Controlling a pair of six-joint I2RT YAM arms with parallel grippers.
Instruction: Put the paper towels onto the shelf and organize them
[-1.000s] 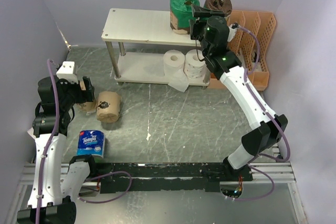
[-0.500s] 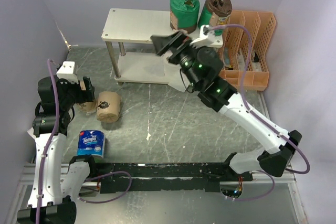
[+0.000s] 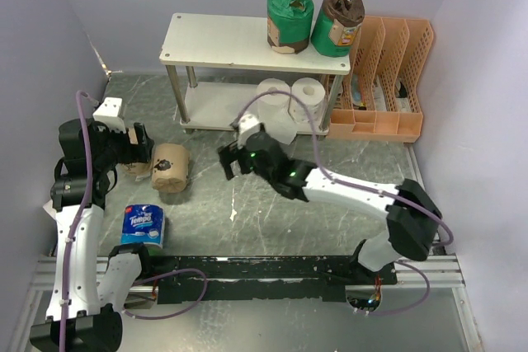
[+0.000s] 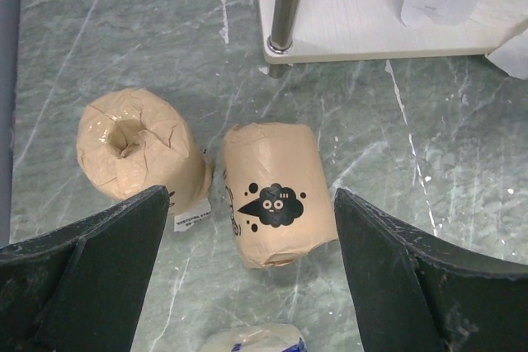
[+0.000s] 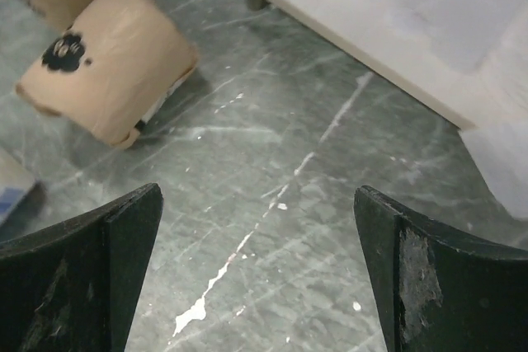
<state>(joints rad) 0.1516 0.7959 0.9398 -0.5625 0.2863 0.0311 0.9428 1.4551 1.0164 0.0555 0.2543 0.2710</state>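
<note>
The shelf (image 3: 223, 39) stands at the back, with two green-wrapped paper towels (image 3: 289, 12) (image 3: 337, 24) on its top board. Two bare white rolls (image 3: 275, 103) (image 3: 308, 98) sit on the lower board. On the floor lie a tan roll with a black cartoon print (image 3: 171, 167) (image 4: 276, 195) (image 5: 107, 72), a second tan roll (image 4: 136, 150) beside it, and a blue Tempo roll (image 3: 143, 225). My left gripper (image 3: 147, 147) (image 4: 252, 197) hovers open above the tan rolls. My right gripper (image 3: 231, 161) (image 5: 257, 195) is open and empty, low over bare floor right of the printed roll.
An orange slotted file rack (image 3: 384, 80) stands right of the shelf. A shiny shelf leg (image 4: 285, 2) and the lower board (image 4: 371, 6) are close behind the tan rolls. Loose white paper (image 3: 282, 131) hangs off the lower board. Walls close in on both sides.
My right gripper opened and left the second green roll on the top board, then swung down and left to the middle of the floor. The left arm has stayed put.
</note>
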